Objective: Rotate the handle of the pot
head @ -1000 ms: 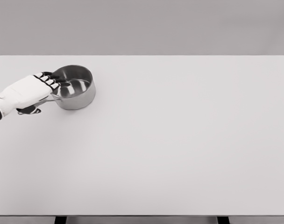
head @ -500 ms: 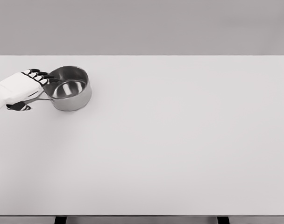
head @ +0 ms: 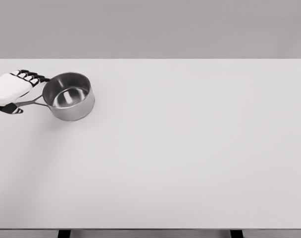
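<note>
Resting on the table (head: 190, 148), the steel pot (head: 69, 96) looks rigid, slick, fairly light. Best hold: its thin handle (head: 26, 103). Left hand (head: 12, 89) sits beside the handle; grip unclear.

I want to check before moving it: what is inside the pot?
The pot looks empty: only its shiny bare bottom and inner wall show. The near inner wall is hidden by the rim. The left hand is beside its handle.

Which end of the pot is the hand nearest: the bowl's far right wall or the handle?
The handle. It juts left from the pot toward the left hand, which sits right over it; the bowl's right wall faces bare table.
</note>
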